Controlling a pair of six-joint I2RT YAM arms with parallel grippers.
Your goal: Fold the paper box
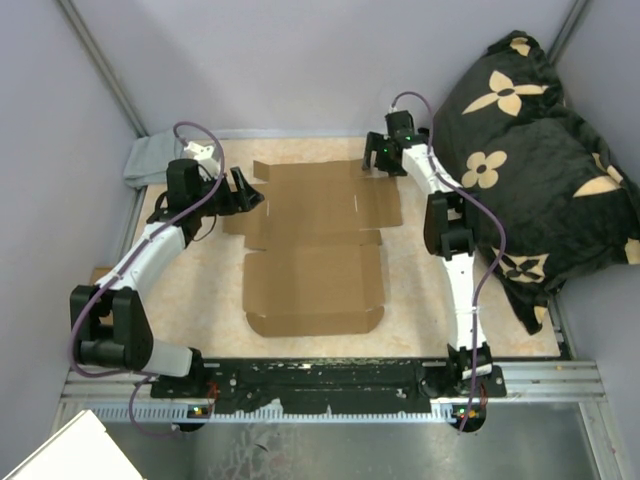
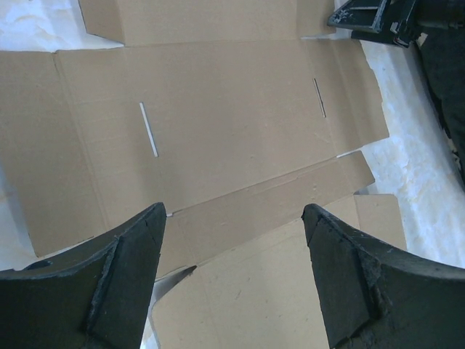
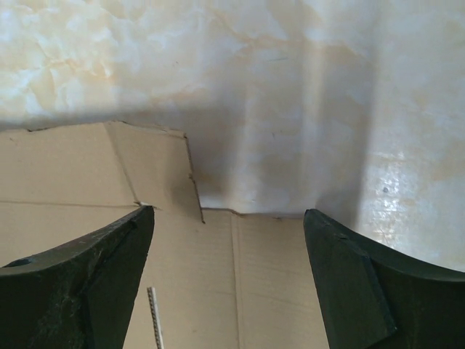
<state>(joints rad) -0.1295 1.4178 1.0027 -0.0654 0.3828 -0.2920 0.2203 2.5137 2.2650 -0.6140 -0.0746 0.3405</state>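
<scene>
Presently, a grey cloth (image 1: 148, 160) is noted at the far left corner of the counter (image 1: 200, 290), and a black flower-patterned pillow (image 1: 530, 150) is lodged along its right side, beside the right arm. The box (image 1: 315, 245) is laid flat and unfolded mid-counter. The left end effector (image 1: 247, 190) is spread wide at the box's far left edge, with nothing gripped. The right end effector (image 1: 381, 157) is spread wide at the far right corner, likewise empty.

The paper box (image 1: 315, 250) is smooth, matt brown cardboard. The desk (image 1: 200, 290) beneath it looks glossy, marbled cream. Right of it, the cushion (image 1: 545, 200) is black printed cloth.
</scene>
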